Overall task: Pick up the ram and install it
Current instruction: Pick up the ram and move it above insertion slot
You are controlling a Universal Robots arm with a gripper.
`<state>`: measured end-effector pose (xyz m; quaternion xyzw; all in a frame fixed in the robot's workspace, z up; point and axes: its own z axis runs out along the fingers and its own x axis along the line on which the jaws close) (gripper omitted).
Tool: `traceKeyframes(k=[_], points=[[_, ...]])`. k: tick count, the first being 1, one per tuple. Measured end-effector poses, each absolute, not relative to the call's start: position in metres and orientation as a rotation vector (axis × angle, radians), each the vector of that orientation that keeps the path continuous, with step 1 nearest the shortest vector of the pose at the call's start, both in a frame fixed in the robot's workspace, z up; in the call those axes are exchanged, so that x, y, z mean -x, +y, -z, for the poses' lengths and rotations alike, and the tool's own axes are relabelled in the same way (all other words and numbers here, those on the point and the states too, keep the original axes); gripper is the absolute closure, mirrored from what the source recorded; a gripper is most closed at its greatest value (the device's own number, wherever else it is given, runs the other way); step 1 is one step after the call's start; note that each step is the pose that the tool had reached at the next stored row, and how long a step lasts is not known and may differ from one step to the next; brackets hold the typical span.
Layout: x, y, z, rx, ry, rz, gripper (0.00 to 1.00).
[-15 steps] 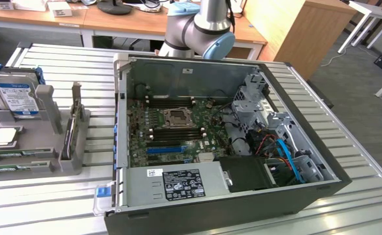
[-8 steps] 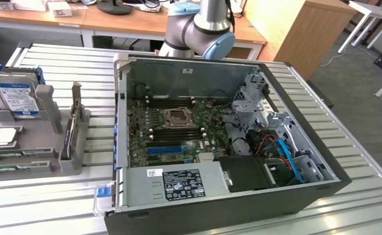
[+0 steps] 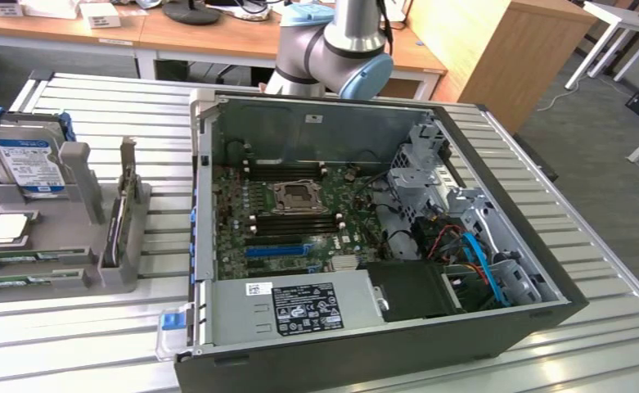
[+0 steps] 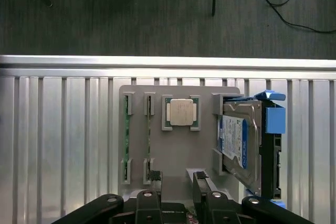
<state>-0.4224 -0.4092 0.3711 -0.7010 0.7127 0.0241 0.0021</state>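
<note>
Two ram sticks [image 4: 126, 135] rest in a holder [image 4: 178, 150] on the slatted table [image 4: 58, 140], dark carpet [image 4: 131, 19] beyond; tool [image 4: 177, 182] released.

Open from above over the grey plastic holder block [image 4: 178, 150]. Narrow between the two thin green circuit-board ram sticks [image 4: 126, 129]. Blocked beside by the tall silver hard drive in blue plastic caddy [image 4: 236, 140]. Free above the green motherboard [image 3: 231, 237] in the open black computer case [image 3: 494, 327]; crowded by red and blue cables [image 3: 474, 254] at the exterior view's right.

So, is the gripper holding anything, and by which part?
Nothing: the gripper is open and empty over the tray, the ram untouched in its slot.
</note>
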Motion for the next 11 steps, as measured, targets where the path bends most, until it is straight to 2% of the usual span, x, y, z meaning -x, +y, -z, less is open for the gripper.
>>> traceKeyframes(k=[11], points=[[0.422,-0.409,-0.351,2.198,2.234,-0.080,0.63]])
